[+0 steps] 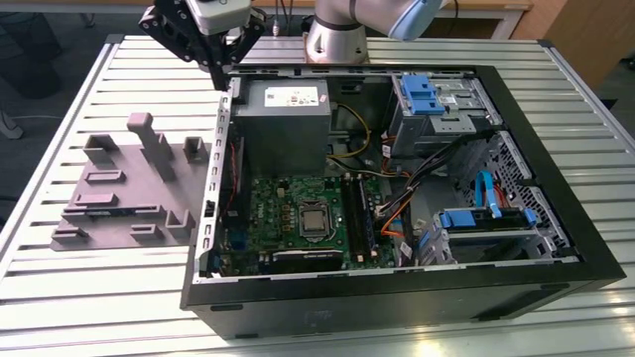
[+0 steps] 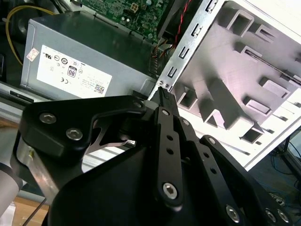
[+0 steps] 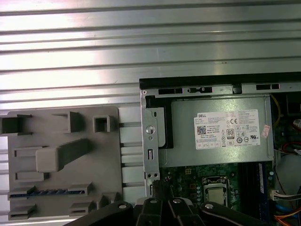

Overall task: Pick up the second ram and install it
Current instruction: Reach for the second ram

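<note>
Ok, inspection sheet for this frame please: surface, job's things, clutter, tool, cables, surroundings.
Surface: slatted metal table carrying an open computer case and, on the exterior view's left, a grey fixture.
Job's things: the second ram appears to sit on edge in a fixture slot, not in the tool.
Clutter: nothing seen.
Tool: the tool is shut with nothing held, above the case edge beside the power supply.
Cables: yellow, orange, black and blue cables, all inside the case.
Surroundings: dark floor beyond the table.
</note>
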Tool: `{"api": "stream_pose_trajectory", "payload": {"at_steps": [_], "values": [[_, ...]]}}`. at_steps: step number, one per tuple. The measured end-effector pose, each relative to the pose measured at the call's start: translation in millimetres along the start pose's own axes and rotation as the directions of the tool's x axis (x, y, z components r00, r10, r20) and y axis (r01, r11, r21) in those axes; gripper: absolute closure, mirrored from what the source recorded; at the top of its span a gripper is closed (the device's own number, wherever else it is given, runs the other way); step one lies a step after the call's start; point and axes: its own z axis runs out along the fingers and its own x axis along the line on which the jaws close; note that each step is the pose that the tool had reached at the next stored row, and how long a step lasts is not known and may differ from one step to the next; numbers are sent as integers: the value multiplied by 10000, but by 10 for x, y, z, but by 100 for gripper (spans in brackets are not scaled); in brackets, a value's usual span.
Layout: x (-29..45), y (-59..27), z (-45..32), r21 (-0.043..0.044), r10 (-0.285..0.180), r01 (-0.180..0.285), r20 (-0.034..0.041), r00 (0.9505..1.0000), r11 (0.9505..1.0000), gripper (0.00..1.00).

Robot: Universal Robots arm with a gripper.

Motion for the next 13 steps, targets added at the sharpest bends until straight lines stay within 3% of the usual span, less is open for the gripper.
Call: {"api": "stream_pose_trajectory", "payload": {"at_steps": [3,13], "values": [[35,-3,-1,0,1,-1,0,10000,10000,89],[54,-4,-1,0,0,0,-1,10000,10000,89]]}}
